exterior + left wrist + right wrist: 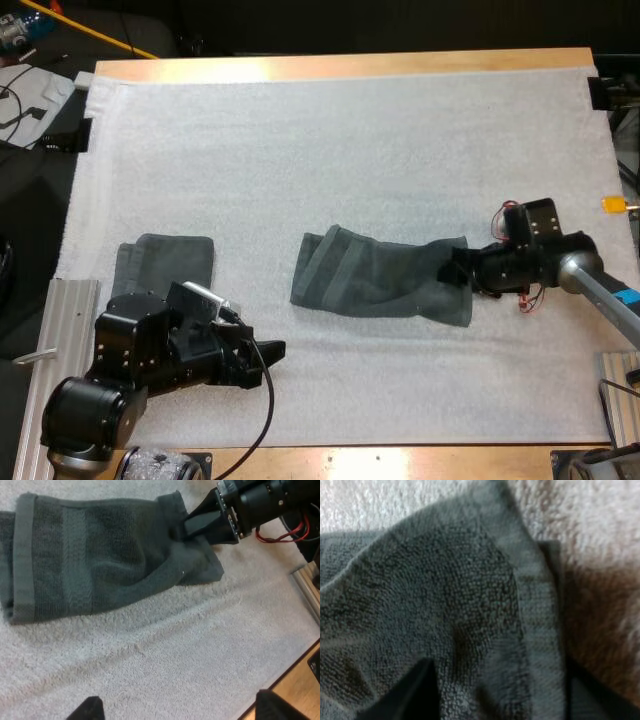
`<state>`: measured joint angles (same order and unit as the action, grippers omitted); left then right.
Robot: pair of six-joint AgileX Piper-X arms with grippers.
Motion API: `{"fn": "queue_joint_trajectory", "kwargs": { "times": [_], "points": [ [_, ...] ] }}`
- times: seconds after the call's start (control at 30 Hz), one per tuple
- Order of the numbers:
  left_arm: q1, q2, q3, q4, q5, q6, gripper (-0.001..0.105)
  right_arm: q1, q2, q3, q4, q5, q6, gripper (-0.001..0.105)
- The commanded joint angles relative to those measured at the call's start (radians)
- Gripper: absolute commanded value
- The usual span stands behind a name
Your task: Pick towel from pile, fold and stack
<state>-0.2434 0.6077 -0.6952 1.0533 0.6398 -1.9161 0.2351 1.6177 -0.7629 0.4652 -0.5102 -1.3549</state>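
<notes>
A dark grey-green towel [375, 280] lies loosely folded on the middle of the white mat [330, 150]. My right gripper [457, 270] is at the towel's right edge, with its fingers open over the towel's hemmed edge. Seen from the left wrist, that right gripper [187, 525] is at the middle of the towel's right end. My left gripper [272, 352] hovers low over bare mat in front of the towel. Its fingertips [87, 710] stand wide apart with nothing between them. A folded towel [165, 262] lies at the mat's left, just beyond my left arm.
Metal rails sit at the table's front left [65, 320] and front right [620, 395]. The wooden table edge [400, 458] runs along the front of the mat. Bare mat stretches behind the towels.
</notes>
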Motion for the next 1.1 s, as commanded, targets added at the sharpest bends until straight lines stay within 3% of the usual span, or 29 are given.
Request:
{"fn": "queue_joint_trajectory", "kwargs": {
  "times": [0.0,0.07,0.1,0.23,0.4,0.57,0.8,0.83,0.87,1.07],
  "points": [
    [0.000,0.002,-0.007,-0.002,0.001,-0.005,0.060,0.018,0.013,-0.002,0.002,-0.026,0.022,0.041],
    [-0.001,0.000,-0.007,-0.004,0.006,-0.007,0.060,0.012,0.015,0.005,0.011,-0.009,0.015,0.041],
    [-0.003,0.001,-0.007,-0.004,0.006,-0.006,0.060,0.014,0.015,0.007,0.020,-0.005,0.017,0.029],
    [-0.003,0.002,-0.005,-0.003,0.008,-0.005,0.060,0.016,0.008,0.006,0.047,0.037,0.015,0.001],
    [-0.001,0.000,-0.006,0.000,0.010,-0.006,0.060,0.017,-0.065,0.007,0.124,0.189,-0.045,0.000],
    [-0.003,-0.003,-0.006,0.005,0.012,-0.007,0.060,0.023,-0.172,-0.018,0.272,0.439,-0.193,0.000],
    [-0.001,-0.001,-0.006,0.002,0.016,-0.006,0.060,0.020,-0.233,-0.145,0.475,0.736,-0.402,0.000],
    [-0.002,-0.003,-0.007,0.006,0.015,-0.004,0.060,0.020,-0.236,-0.161,0.492,0.735,-0.414,0.000],
    [-0.003,-0.004,-0.005,0.005,0.012,-0.001,0.060,0.017,-0.234,-0.143,0.468,0.644,-0.392,0.000],
    [-0.004,-0.004,-0.005,0.005,0.011,0.000,0.059,0.056,-0.246,-0.180,0.501,0.616,-0.365,0.001]
  ]
}}
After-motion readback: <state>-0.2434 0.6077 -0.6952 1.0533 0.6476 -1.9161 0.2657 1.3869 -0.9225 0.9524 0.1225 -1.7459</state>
